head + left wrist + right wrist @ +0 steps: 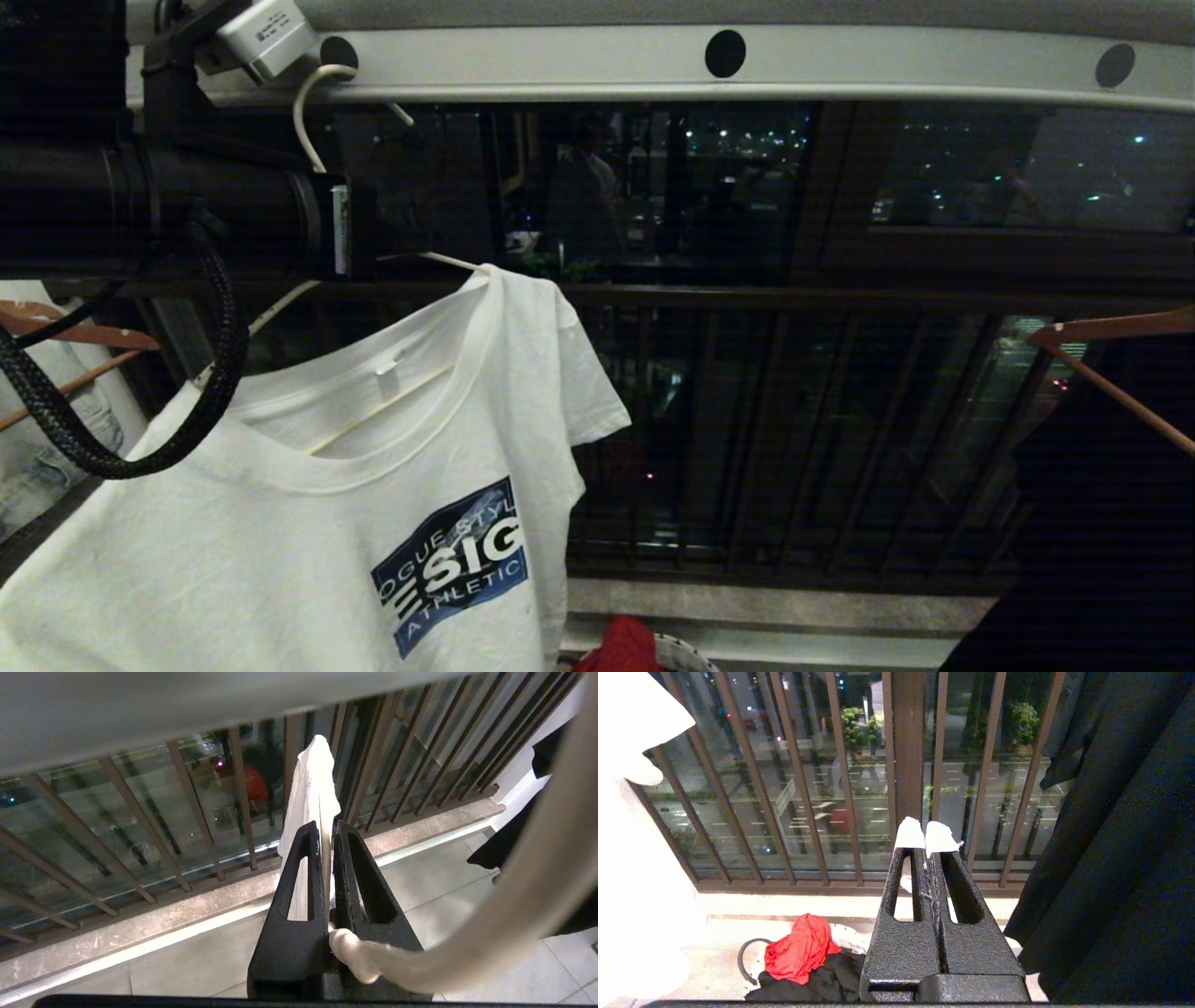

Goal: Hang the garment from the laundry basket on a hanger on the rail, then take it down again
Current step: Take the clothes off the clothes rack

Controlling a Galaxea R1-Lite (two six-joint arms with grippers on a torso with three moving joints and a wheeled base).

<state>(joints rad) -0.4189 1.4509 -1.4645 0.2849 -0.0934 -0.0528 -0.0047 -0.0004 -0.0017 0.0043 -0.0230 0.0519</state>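
On the balcony, the left gripper point(327, 833) is clenching the hanger point(355, 952) at its twisted neck, the hook curving up over the rail point(840, 61); the garment point(308, 523) is hanging directly below. The right gripper point(929, 840) is sitting closed, empty, farther off.

Night darkness lies behind the balcony railing point(840, 299), broken by small city lights seen through the glass. The rail point(747, 61) and the T-shirt point(280, 523) are lit from the robot's side. In the right wrist view the T-shirt point(630, 858) is overexposed to flat white. In the left wrist view the hanger point(537, 882) is rendered as a soft, unfocused arc, and the rail point(140, 714) overhead is blurred. Faint horizontal banding is seen across the head view
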